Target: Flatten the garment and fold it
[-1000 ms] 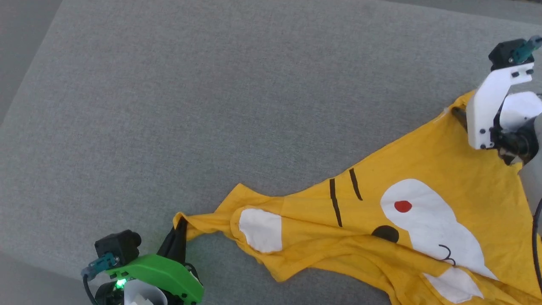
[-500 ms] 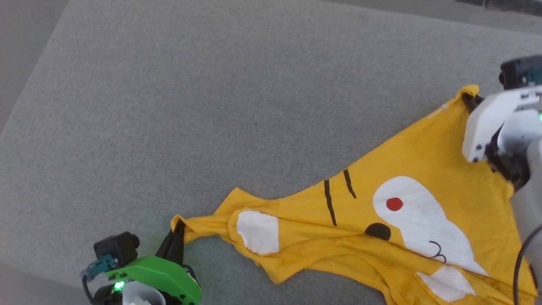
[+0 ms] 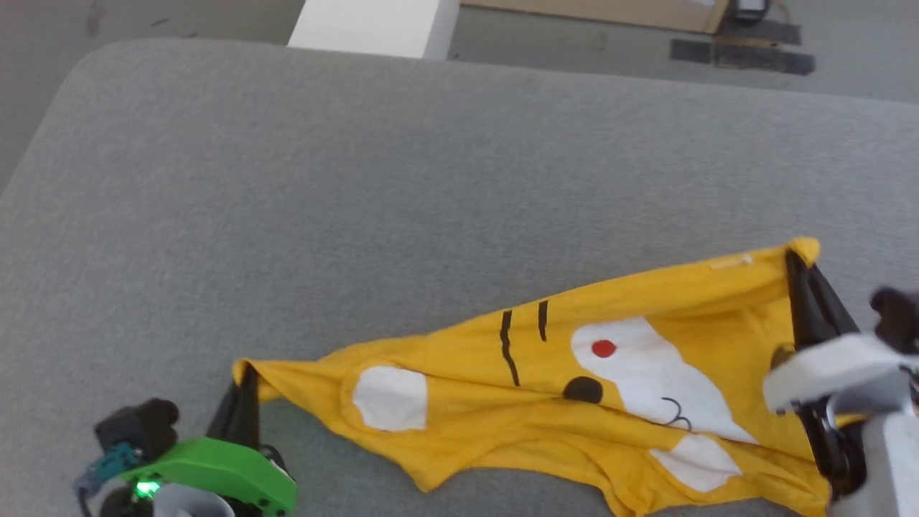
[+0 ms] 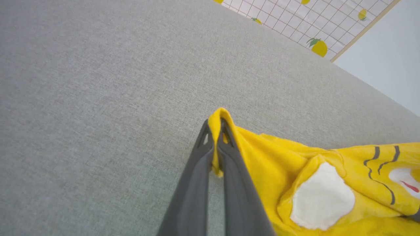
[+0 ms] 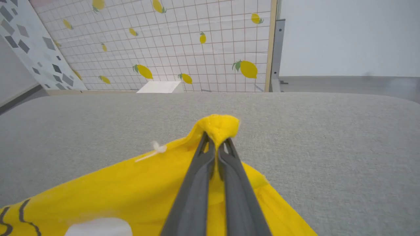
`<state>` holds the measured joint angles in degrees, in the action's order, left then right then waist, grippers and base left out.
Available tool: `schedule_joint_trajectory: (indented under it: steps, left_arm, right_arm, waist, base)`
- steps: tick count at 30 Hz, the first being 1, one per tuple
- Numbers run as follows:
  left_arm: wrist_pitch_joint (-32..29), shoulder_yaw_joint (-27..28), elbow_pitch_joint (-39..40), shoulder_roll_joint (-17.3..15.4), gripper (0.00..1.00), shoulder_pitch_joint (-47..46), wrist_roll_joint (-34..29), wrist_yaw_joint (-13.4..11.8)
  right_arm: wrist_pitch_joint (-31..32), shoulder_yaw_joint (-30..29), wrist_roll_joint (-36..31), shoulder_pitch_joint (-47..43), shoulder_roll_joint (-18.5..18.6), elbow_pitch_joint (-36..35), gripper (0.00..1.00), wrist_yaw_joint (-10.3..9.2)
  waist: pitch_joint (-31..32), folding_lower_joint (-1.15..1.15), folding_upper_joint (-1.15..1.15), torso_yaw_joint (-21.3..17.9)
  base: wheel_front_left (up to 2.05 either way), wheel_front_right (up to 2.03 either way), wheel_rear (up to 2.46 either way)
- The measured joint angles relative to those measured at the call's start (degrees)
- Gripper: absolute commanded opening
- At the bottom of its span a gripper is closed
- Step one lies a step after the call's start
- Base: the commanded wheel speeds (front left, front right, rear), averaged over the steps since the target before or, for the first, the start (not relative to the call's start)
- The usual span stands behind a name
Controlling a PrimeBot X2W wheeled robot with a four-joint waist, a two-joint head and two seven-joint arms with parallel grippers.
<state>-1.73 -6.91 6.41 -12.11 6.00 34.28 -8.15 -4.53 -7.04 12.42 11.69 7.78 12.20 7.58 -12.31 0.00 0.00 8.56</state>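
The T-shirt [image 3: 546, 402] lay print-side up on the desk [image 3: 359, 179], which had a grey fabric top. In head view it sat in the near right part of the desk. It was drawn out long btwn the two tools. Its long axis ran left-to-right across the desk, w/ the right end farther from the robot than the left, so it lay on a slant. The left end tapered to a point at the left tool [image 3: 243, 380], the right end to a point at the right tool [image 3: 795, 262]. The far edge ran fairly straight. The near edge was slack, w/ folds & bunching.

Left tool: fingers pressed together, pinching a yellow corner; a bit of cloth poked past the tips in left wrist view. Right tool: same, clamped on the opposite corner, w/ a yellow nub beyond the tips in right wrist view.

Print: two black stripes [image 3: 524, 337] sat left of a white patch carrying a red dot [image 3: 604, 349], and a black nose [image 3: 582, 389] sat just nearside of the dot. A separate white patch [image 3: 391, 397] sat toward the left end. A small white tag [image 3: 731, 262] on the far edge, near the right tool, was too small to read.

Bkgd: a wall panel [image 5: 197, 49] w/ grid & lemon print, and a white box [image 3: 373, 29] beyond the desk.
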Motion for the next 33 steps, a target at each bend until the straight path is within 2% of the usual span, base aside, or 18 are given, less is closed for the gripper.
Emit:
schedule_joint_trajectory:
  steps: [7, 10, 13, 19, 23, 26, 33]
  left_arm:
    - [1.02, 2.25, 3.96, -1.85, 0.00, -6.86, 0.85, 1.65]
    - [-1.09, 2.89, 4.28, -2.78, 0.00, -12.91, 3.21, 2.74]
    - [-3.49, 3.78, 3.09, -3.39, 0.00, -20.37, 5.39, 3.50]
    - [-6.68, 4.15, -4.41, -6.06, 0.00, -39.84, 6.83, 5.12]
    - [-5.78, 3.86, -10.17, -5.93, 0.00, -54.36, 5.52, 4.87]
    - [-4.67, 3.44, -14.10, -6.42, 0.00, -63.99, 2.70, 4.09]
    - [-0.99, 1.94, -21.01, -9.29, 0.00, -84.38, -3.98, 3.46]
  right_arm:
    - [6.72, -2.53, -0.38, -5.66, -0.59, -10.54, 0.00, -0.01]
    - [11.73, -1.96, -0.55, -5.21, 1.38, -14.89, 0.00, -0.01]
    - [17.91, 0.05, -0.55, -2.21, 4.99, -17.61, 0.00, -0.01]
    - [28.13, 6.65, 0.37, 13.62, 12.46, -19.54, 0.00, 0.00]
    - [31.72, 12.22, 0.81, 25.34, 16.61, -17.61, 0.00, 0.00]
    - [32.95, 15.18, 0.67, 34.13, 17.64, -14.64, 0.00, 0.00]
    - [31.58, 17.47, -2.89, 54.58, 16.21, -5.78, 0.00, 0.00]
  waist:
    - [2.36, 0.00, 0.00, -3.31]
    - [3.07, 0.00, 0.00, -4.61]
    - [3.33, 0.00, 0.00, -5.87]
    - [1.03, 0.00, 0.00, -7.70]
    - [-2.22, 0.00, 0.00, -8.34]
    - [-5.25, 0.00, 0.00, -8.61]
    - [-13.09, 0.01, 0.00, -9.56]
  base:
    - [0.00, 0.00, 0.00]
    - [0.00, 0.00, 0.00]
    - [0.00, 0.00, 0.00]
    - [0.00, 0.00, 0.00]
    - [0.00, 0.00, 0.00]
    - [0.00, 0.00, 0.00]
    - [0.00, 0.00, 0.00]
